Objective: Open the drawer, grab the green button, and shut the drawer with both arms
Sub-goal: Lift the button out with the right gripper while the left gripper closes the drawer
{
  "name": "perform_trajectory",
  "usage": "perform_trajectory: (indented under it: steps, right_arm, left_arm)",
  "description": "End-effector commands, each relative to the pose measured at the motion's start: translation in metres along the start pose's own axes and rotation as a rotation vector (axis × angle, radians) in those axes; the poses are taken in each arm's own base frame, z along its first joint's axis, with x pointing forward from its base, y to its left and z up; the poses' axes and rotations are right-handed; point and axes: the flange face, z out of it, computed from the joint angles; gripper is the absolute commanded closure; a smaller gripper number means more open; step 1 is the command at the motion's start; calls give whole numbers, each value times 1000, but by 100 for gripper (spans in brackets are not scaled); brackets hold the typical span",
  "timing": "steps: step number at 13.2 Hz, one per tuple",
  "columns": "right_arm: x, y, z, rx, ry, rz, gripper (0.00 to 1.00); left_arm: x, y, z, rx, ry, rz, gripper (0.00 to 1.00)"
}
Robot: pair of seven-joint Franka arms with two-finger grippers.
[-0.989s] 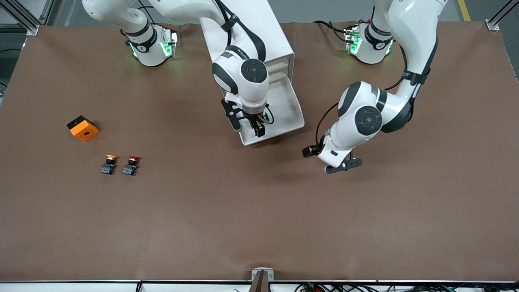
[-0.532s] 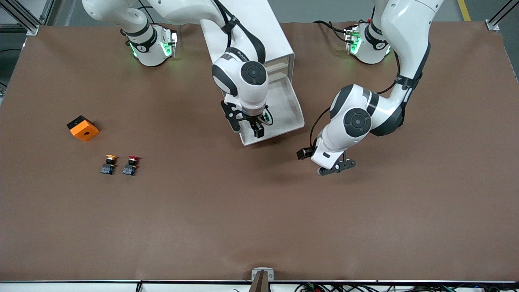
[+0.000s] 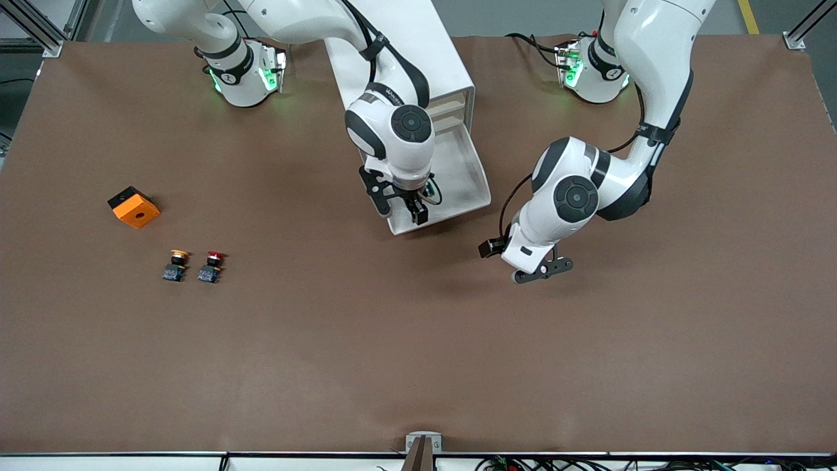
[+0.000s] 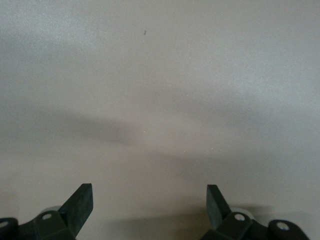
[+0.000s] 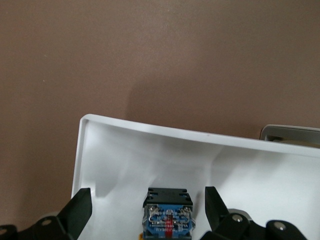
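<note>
Over the open drawer (image 3: 451, 176), my right gripper (image 5: 147, 212) straddles the button (image 5: 168, 212), jaws wide and empty, while my left gripper (image 4: 149, 207) waits open; light, rigid, best pinched across its black body.

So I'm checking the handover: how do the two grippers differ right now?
The right gripper is down in the open white drawer, jaws spread either side of a black-bodied, blue-based button. The left gripper hangs over bare brown table toward the left arm's end, with nothing between its jaws. Both are open and neither holds anything.
</note>
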Motion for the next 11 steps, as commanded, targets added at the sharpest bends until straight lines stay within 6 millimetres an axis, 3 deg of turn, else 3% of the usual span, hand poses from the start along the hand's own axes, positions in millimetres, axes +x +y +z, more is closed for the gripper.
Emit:
perform_trajectory:
  steps: [1, 6, 9, 10, 11]
  right_arm:
    - [-1, -6, 1, 6, -3, -12, 1]
    - [-5, -4, 0, 6, -8, -13, 39]
    - [-2, -6, -1, 7, -9, -8, 90]
    - [0, -6, -5, 8, -10, -7, 100]
    - [6, -8, -11, 12, -12, 0, 100]
  left_arm:
    - [3, 3, -2, 7, 17, 0, 0]
    - [4, 3, -3, 6, 18, -3, 0]
    - [4, 4, 0, 6, 16, -4, 0]
    - [4, 5, -1, 5, 17, -2, 0]
    - [4, 5, -2, 7, 16, -2, 0]
